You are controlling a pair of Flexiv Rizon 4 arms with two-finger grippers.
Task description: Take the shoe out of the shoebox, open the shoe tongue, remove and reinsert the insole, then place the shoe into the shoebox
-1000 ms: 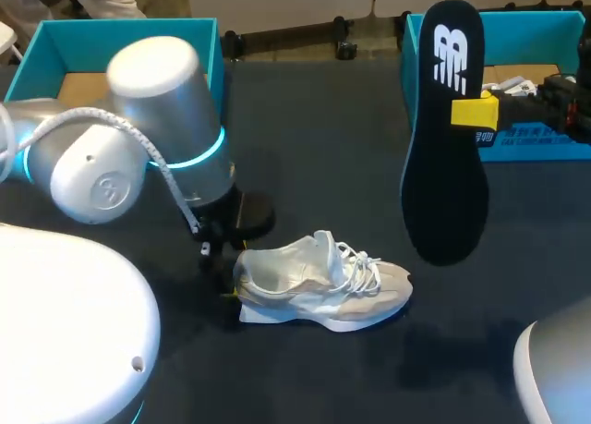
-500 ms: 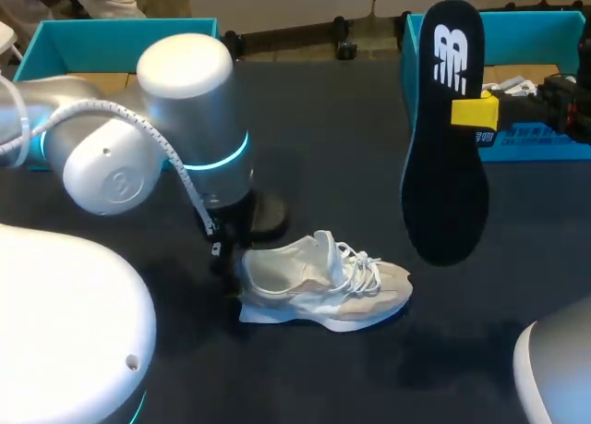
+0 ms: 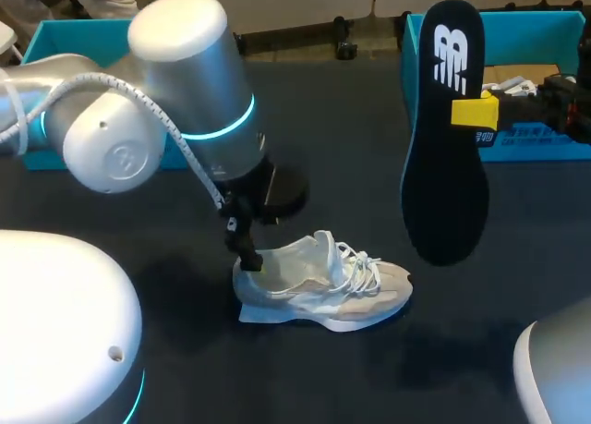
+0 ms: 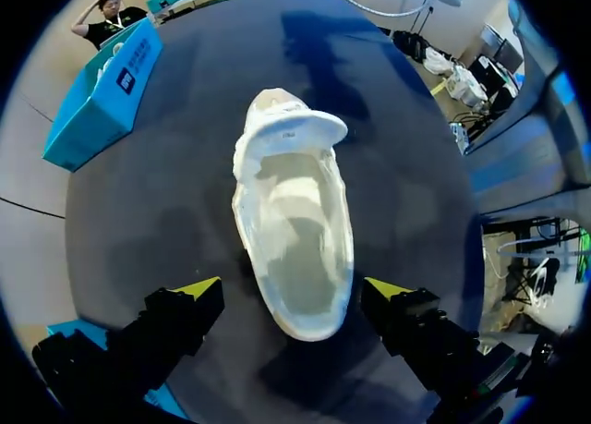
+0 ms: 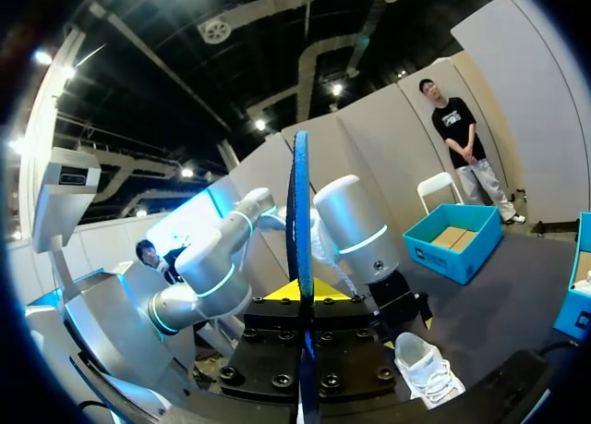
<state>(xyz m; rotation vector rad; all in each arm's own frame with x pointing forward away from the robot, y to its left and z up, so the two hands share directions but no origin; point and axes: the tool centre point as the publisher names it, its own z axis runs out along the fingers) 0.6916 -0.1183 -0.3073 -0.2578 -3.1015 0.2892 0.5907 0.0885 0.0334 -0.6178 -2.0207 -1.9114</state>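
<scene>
Straddles the heel of the white-and-beige mesh sneaker [image 3: 319, 281], upright on the dark bench [image 3: 351, 138], with the left pincer [image 4: 294, 290] spread wide. Clamps the black foam insole [image 3: 445, 165] on edge in the right pincer [image 3: 476, 112], aloft before the teal cardboard shoebox [image 3: 554, 31].

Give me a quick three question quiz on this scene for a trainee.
1. True or false: the shoe lies on the table, outside the left shoebox and the right shoebox.
2. What are the right arm's jaws shut on? A) the shoe B) the insole C) a lace
3. Fill in: the left arm's jaws stand open on either side of the shoe's ____.
Key: 1 true; 2 B; 3 heel.
</scene>
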